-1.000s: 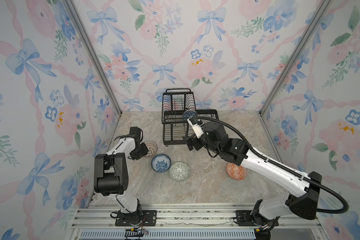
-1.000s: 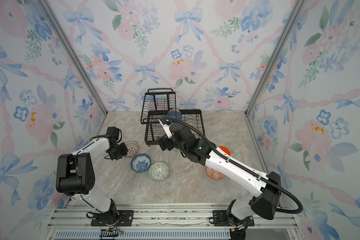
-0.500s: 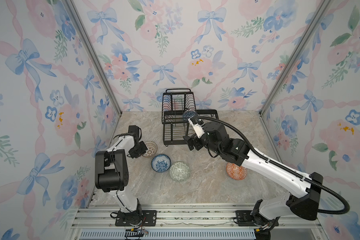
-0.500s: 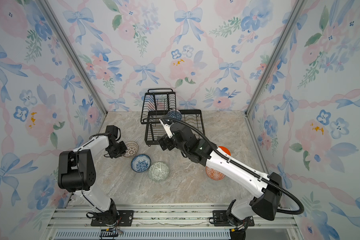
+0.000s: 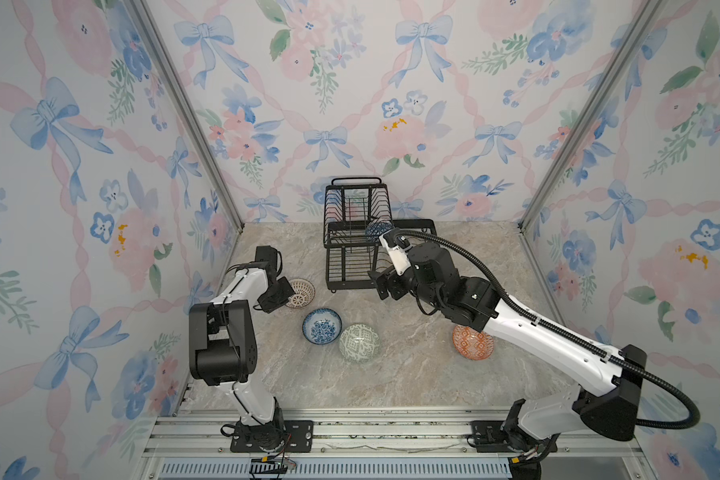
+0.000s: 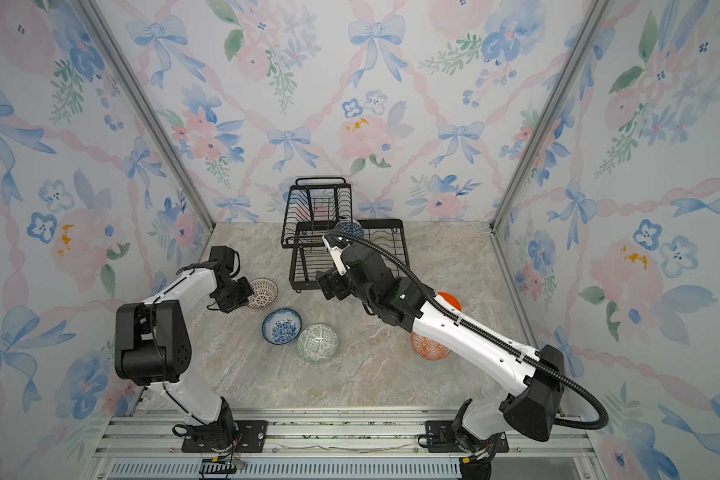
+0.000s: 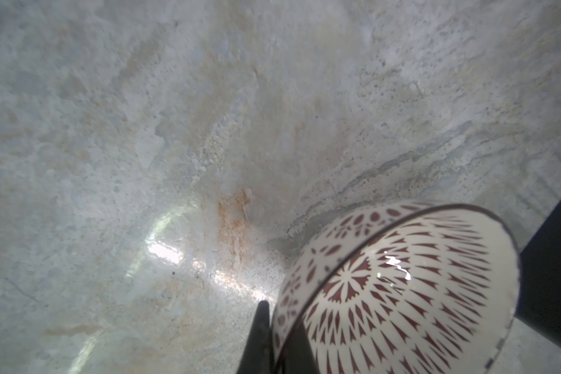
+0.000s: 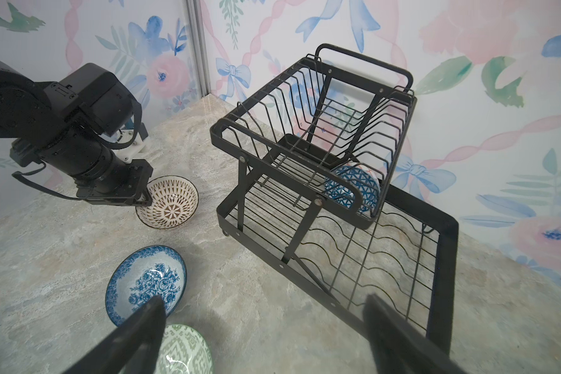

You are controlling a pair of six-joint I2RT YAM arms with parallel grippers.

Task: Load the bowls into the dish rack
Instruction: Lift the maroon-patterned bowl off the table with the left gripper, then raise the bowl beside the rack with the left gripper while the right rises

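My left gripper [image 7: 277,323] is shut on the near rim of a white bowl with a red-brown pattern [image 7: 402,291], which sits on the marble at the left [image 5: 301,293]; one finger is inside the rim, one outside. The black wire dish rack [image 5: 350,262] stands at the back, with a dark-blue geometric bowl [image 8: 350,187] on edge in its upper basket. My right gripper [image 8: 264,301] hangs open and holds nothing, just in front of the rack's lower tray [image 8: 447,226]. A blue floral bowl [image 5: 321,326] and a green patterned bowl [image 5: 359,343] lie side by side mid-table.
An orange patterned bowl [image 5: 472,343] sits upright under my right forearm, and a plain orange bowl [image 6: 449,300] peeks out behind that arm. Floral walls close in the table on three sides; an aluminium rail [image 5: 350,432] runs along the front.
My left gripper has closed onto the rim of the red-brown patterned bowl. The right arm and the other bowls have stayed where they were.
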